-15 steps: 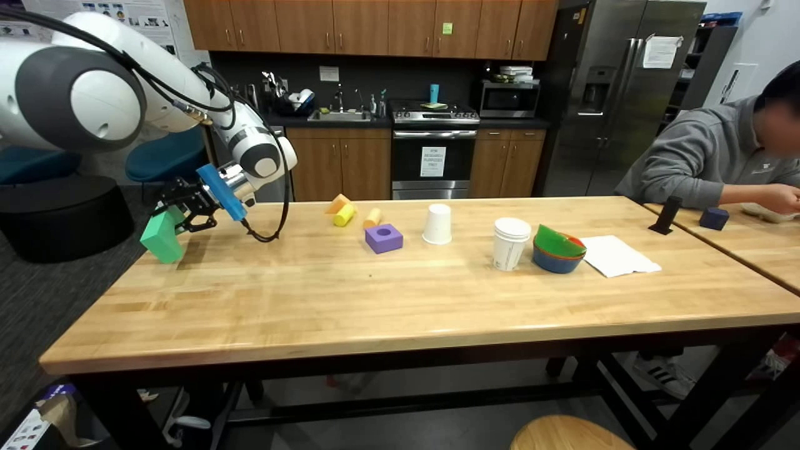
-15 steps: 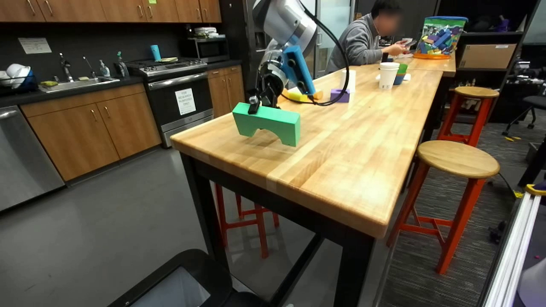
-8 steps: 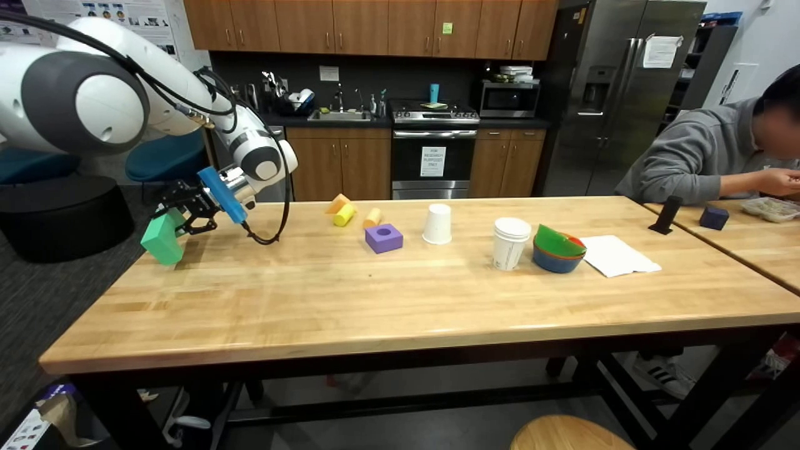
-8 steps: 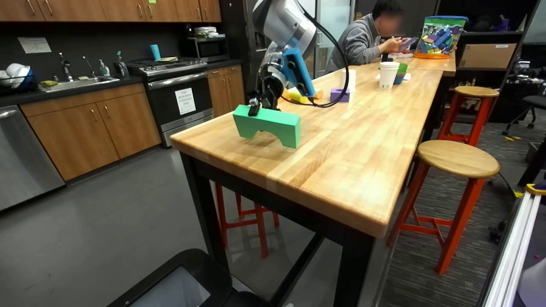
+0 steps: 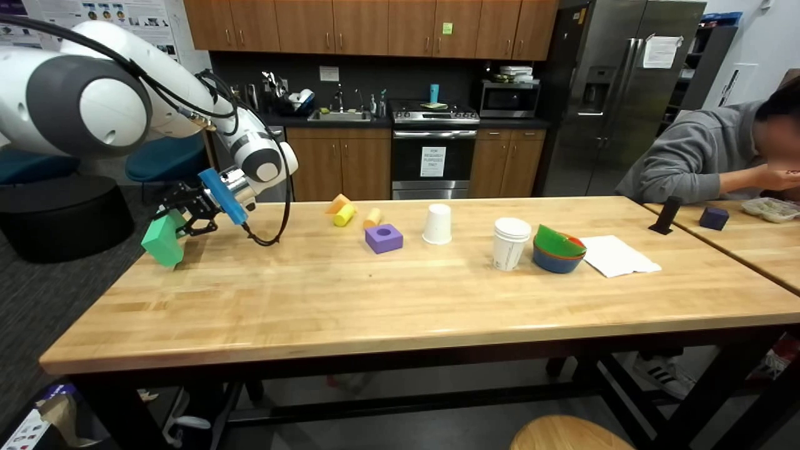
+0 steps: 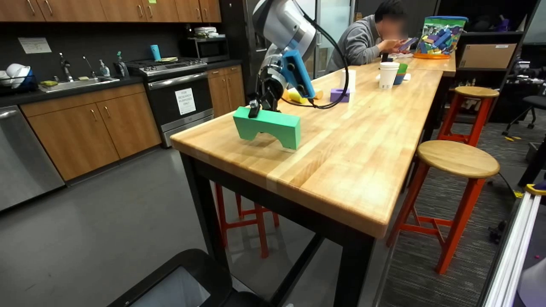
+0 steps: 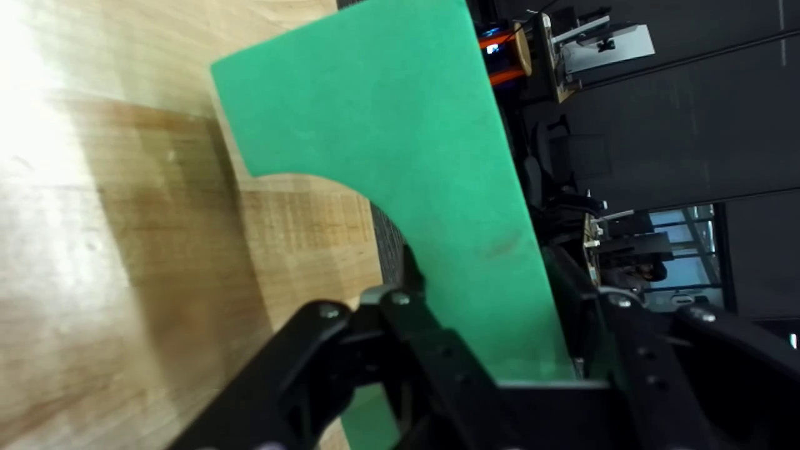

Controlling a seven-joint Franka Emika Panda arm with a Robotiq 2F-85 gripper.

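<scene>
Green arch block (image 6: 273, 122), clasped in my gripper (image 7: 487, 287), dips slightly lower, bringing my carry nearer the wooden tabletop (image 6: 341, 140) below the gripper.

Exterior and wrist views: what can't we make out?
Gripper: exact contact on green arch block blurred, wrist view.
Orange bowl: mostly hidden by green bowl, in an exterior view.
Black-framed object: cut off by lower edge, in an exterior view.
Person's face: blurred, in both exterior views.

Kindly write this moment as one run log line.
gripper: closed on green arch block | over table, contact unclear | on table: purple block
</scene>
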